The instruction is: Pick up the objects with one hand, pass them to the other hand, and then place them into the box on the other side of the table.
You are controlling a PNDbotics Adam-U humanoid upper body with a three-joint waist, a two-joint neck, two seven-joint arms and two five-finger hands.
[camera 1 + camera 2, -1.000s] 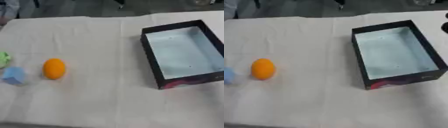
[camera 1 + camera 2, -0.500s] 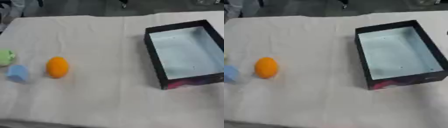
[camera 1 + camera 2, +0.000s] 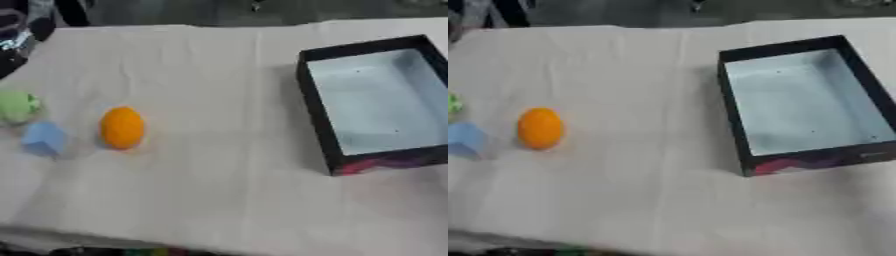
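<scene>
A black box [image 3: 734,117] with a pale blue floor sits open at the table's right, nothing inside it. Well apart on the left lie 3 objects: an orange ball [image 3: 122,127], a blue block [image 3: 44,138] just beside it, and a green lumpy object [image 3: 17,107], which the right eye view cuts at its edge. Bare cream cloth [image 3: 227,190] spans between them. Neither robot hand shows, so their state cannot be told.

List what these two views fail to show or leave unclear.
- Both hands: in neither view, so their state is unknown.
- Green object: blurred in the left eye view; cut by the left edge in the right eye view.
- Blue object: shape unclear from blur; partly cut off in the right eye view.
- Box: print on its front wall is unreadable.
- Orange object: surface detail blurred.
</scene>
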